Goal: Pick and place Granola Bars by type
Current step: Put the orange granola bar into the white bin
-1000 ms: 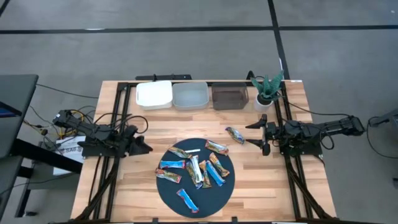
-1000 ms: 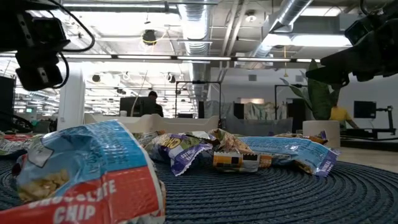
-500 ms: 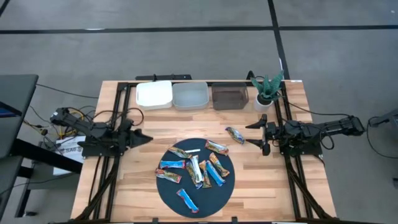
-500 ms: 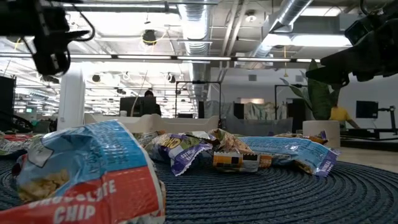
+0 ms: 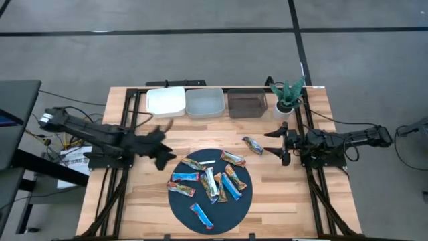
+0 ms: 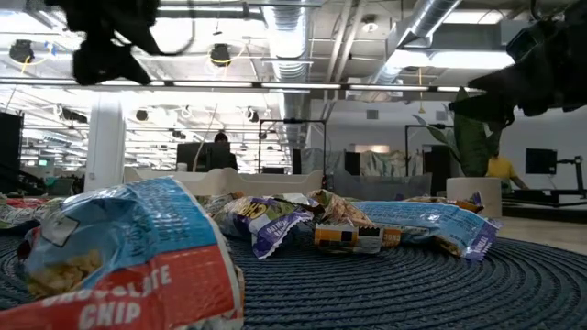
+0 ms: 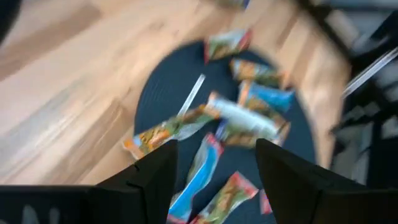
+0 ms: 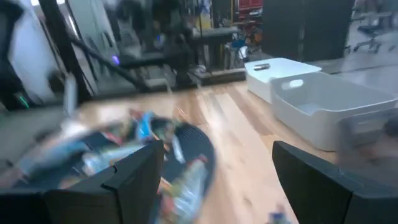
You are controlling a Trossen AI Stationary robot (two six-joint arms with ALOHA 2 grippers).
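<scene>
Left of centre in the high view, left end effector hangs over bare desk just off the round dark mat, fingers spread, nothing held; right end effector at centre right is released too, empty, next to a lone bar lying off the mat. Most Granola Bars sit heaped mid-mat, one blue bar apart at the lower edge. Three bins line the top edge. Best move, I'd judge: take an outlying bar first, come down across its narrow width, avoid overlapped wrappers, ignore the white strip
</scene>
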